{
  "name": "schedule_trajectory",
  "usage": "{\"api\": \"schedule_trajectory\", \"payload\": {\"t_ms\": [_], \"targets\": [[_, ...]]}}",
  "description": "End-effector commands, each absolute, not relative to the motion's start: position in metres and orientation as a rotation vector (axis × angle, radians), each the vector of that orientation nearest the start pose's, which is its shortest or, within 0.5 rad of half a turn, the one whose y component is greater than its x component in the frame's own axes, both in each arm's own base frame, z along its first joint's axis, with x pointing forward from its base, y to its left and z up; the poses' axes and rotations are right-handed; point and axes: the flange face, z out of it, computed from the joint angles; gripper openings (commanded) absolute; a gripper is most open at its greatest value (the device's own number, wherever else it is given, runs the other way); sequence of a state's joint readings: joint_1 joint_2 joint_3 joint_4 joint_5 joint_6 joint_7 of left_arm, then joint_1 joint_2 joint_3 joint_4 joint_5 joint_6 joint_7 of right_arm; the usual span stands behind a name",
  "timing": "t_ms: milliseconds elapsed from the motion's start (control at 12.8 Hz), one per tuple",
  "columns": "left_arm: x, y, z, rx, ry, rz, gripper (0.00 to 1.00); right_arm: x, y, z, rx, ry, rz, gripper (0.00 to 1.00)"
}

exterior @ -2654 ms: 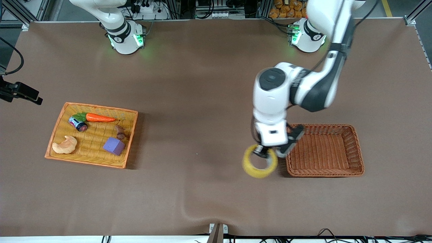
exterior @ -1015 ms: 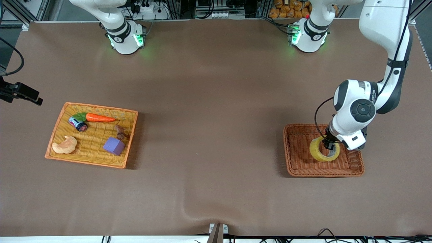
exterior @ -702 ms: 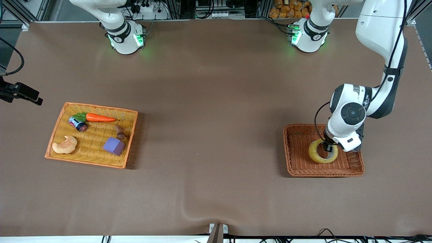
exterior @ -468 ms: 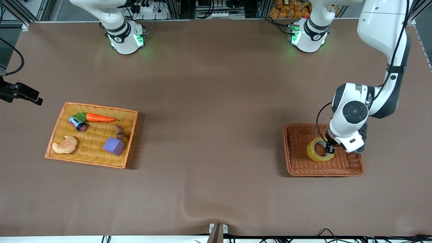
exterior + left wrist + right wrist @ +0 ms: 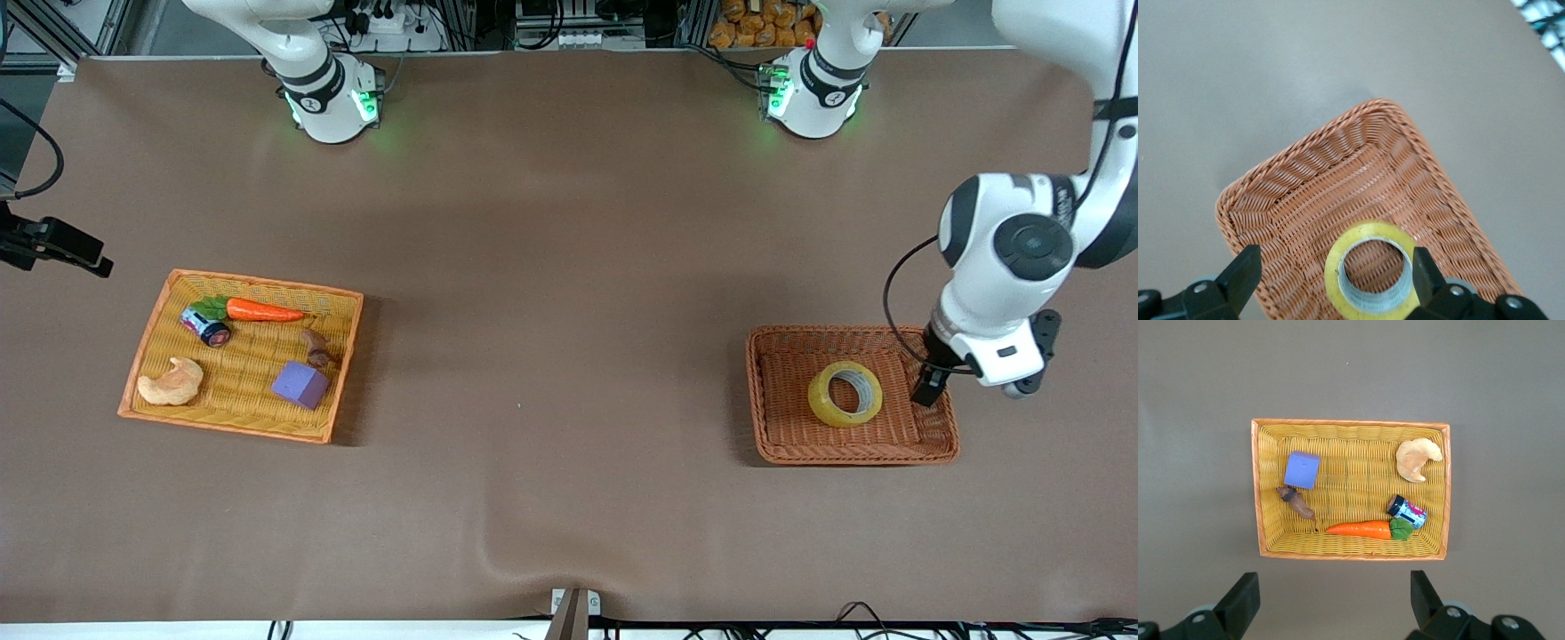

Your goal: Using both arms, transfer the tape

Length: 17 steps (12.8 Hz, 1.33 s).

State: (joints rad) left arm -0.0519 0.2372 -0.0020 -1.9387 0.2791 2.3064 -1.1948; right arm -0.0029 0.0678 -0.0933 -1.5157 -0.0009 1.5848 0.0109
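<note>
Both jaws are spread wide and hold nothing. The tape (image 5: 845,394) lies flat in the brown basket (image 5: 925,449), released by the left gripper (image 5: 1331,280); stiff and light, it is best pinched across its wall.

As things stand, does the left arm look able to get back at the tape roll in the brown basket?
Probably yes. The left gripper hangs open over the brown basket's edge toward the left arm's end of the table. The tape roll lies flat in the basket, alone and uncovered, with nothing between it and the gripper.
</note>
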Motion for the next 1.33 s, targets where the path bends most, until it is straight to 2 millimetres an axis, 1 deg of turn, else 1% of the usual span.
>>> {"api": "schedule_trajectory", "payload": {"t_ms": [0, 156, 312, 546, 624, 702, 780, 937, 1015, 1093, 1249], "targets": [[0.597, -0.046, 0.413, -2.802, -1.158, -0.291, 1.00, 0.577, -0.054, 0.616, -3.140, 0.154, -0.008, 1.00], [0.585, -0.049, 0.443, -2.933, -0.915, -0.255, 1.00, 0.577, -0.054, 0.616, -3.139, 0.154, -0.008, 1.00], [0.572, -0.047, 0.469, -3.027, -0.663, -0.198, 1.00, 0.577, -0.054, 0.616, -3.140, 0.154, -0.010, 1.00], [0.563, -0.048, 0.492, -3.081, -0.432, -0.199, 1.00, 0.577, -0.054, 0.616, -3.139, 0.154, -0.008, 1.00], [0.557, -0.047, 0.499, -3.086, -0.338, -0.177, 1.00, 0.577, -0.054, 0.616, -3.139, 0.154, -0.010, 1.00], [0.553, -0.048, 0.502, -3.090, -0.246, -0.147, 1.00, 0.577, -0.054, 0.616, -3.139, 0.154, -0.010, 1.00], [0.552, -0.049, 0.503, -3.096, -0.199, -0.135, 1.00, 0.577, -0.054, 0.616, -3.139, 0.154, -0.010, 1.00], [0.548, -0.063, 0.502, -3.105, -0.110, -0.100, 1.00, 0.577, -0.054, 0.616, -3.139, 0.154, -0.010, 1.00], [0.548, -0.069, 0.506, -3.109, -0.070, -0.071, 1.00, 0.577, -0.054, 0.616, -3.137, 0.156, -0.013, 1.00], [0.548, -0.077, 0.505, -3.129, -0.033, -0.020, 1.00, 0.578, -0.053, 0.616, -3.133, 0.156, -0.022, 1.00], [0.544, -0.082, 0.508, -3.131, 0.065, 0.010, 1.00, 0.580, -0.053, 0.615, -3.124, 0.158, -0.026, 1.00]]}}
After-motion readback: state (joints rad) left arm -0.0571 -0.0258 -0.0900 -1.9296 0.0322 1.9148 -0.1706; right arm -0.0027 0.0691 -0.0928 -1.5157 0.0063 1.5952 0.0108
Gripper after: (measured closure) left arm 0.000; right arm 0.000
